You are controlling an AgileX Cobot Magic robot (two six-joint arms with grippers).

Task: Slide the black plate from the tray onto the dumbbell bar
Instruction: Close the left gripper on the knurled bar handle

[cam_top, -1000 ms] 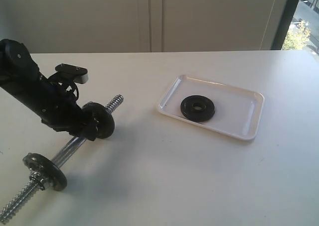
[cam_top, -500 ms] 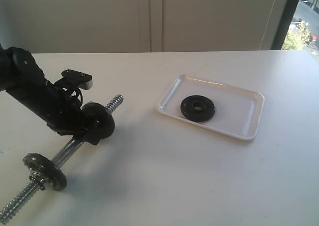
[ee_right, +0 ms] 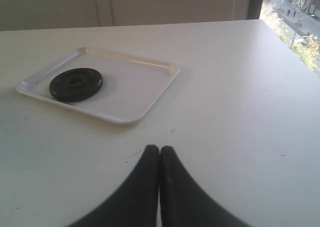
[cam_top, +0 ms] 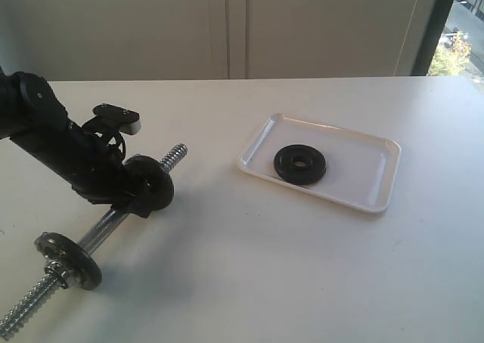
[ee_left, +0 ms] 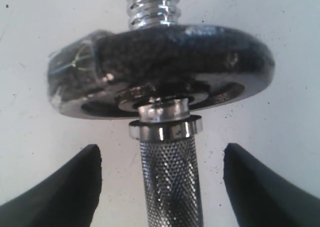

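Note:
The black plate (cam_top: 300,164) (ee_right: 76,84) lies flat near one end of the white tray (cam_top: 355,173) (ee_right: 137,82). The dumbbell bar (cam_top: 104,228) (ee_left: 171,187) rests on the table at the left, with one dark disc (cam_top: 155,184) (ee_left: 165,62) near its far threaded end and another disc (cam_top: 69,258) near its near end. My left gripper (cam_top: 138,198) (ee_left: 161,148) is open, its fingers either side of the knurled shaft just behind the far disc, with a gap on both sides. My right gripper (ee_right: 159,149) is shut and empty, hovering over bare table short of the tray.
White tabletop (cam_top: 249,267) stretches between the bar and the tray. A wall runs behind the table, and a window (cam_top: 461,26) sits at the far right. My right arm is out of the exterior view.
My left arm has dropped slightly toward the bar over the last second, then held still. The plate, tray and right gripper have not moved.

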